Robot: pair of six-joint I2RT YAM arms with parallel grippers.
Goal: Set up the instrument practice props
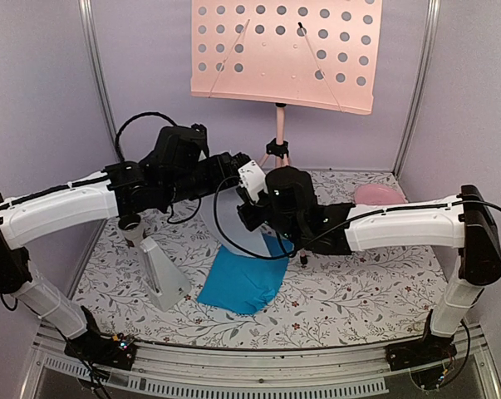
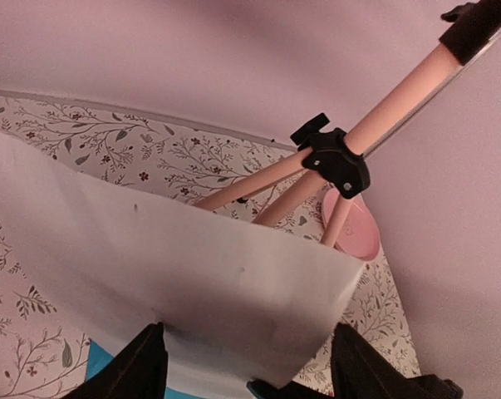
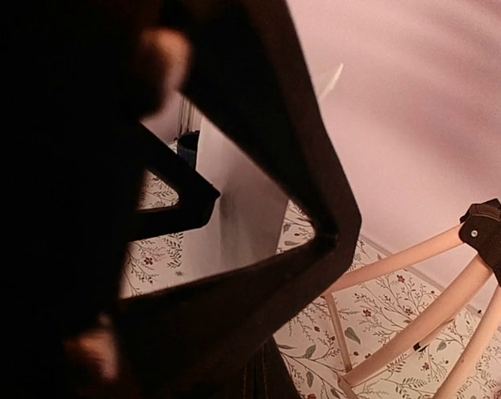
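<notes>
Starting at the left, we find the metronome (image 1: 163, 278) standing upright near the counter's left edge, toward the near side, with neither arm touching it. The left gripper (image 2: 248, 332) hangs over the middle of the counter with its fingers spread wide. The white sheet (image 2: 192, 274) crosses between them, raised off the surface, and we cannot say that either finger presses on it. Below it, the blue sheet (image 1: 238, 287) lies flat at the middle of the counter, close to the near edge. The right gripper (image 1: 250, 214) is at the white sheet just beside the left one. Its own camera is crowded with dark shapes, so we cannot tell how its jaws stand, though we judge it is the one carrying the paper. The music stand (image 1: 275, 79) is up at the middle of the far edge, its tray bare. We take the step in hand to be getting the white sheet onto that tray. Next, the paper must go up toward the far edge and settle against the tray's lip without buckling.
</notes>
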